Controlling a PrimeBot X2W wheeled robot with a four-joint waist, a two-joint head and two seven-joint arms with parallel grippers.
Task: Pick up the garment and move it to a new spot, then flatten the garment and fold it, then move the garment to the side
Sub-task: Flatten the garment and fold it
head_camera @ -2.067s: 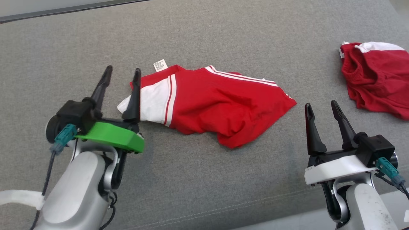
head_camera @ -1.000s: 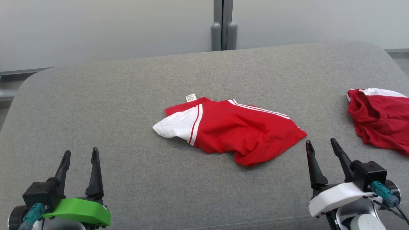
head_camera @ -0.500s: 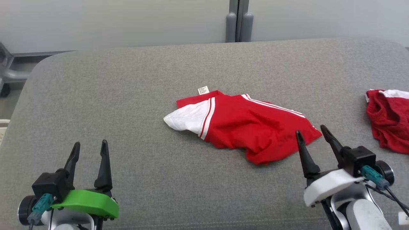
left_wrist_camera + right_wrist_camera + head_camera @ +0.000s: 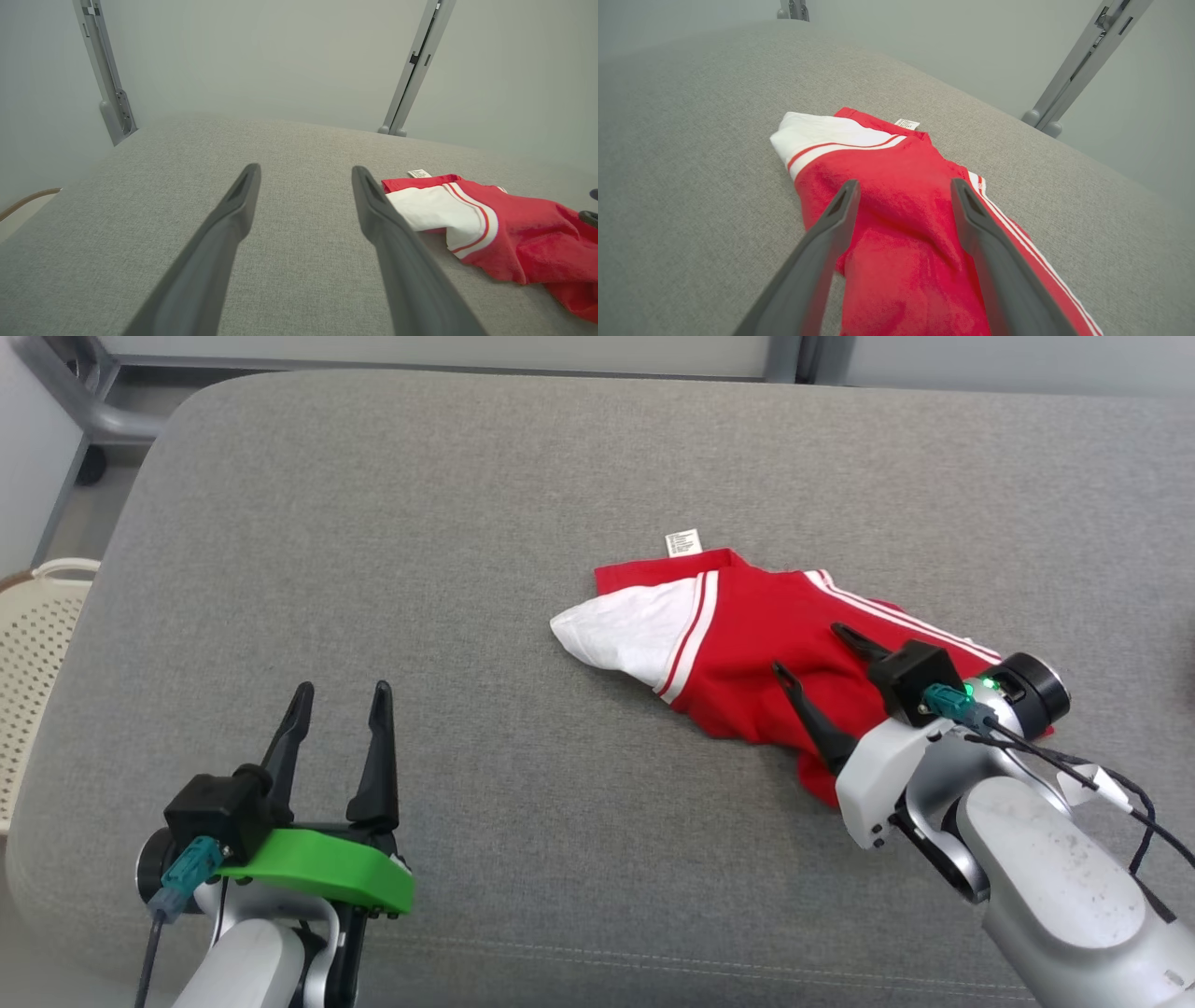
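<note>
While you are watching the head view, the right gripper (image 4: 806, 648) is hovering, fingers apart, over the red garment (image 4: 747, 644) lying on the cushion (image 4: 420, 523), probably lining up the pickup; the left gripper (image 4: 342, 688) is waiting, spread and empty, well apart. Left wrist view: its fingers are framing bare cushion. Right wrist view: fingers are straddling red folds, gripping nothing.
</note>
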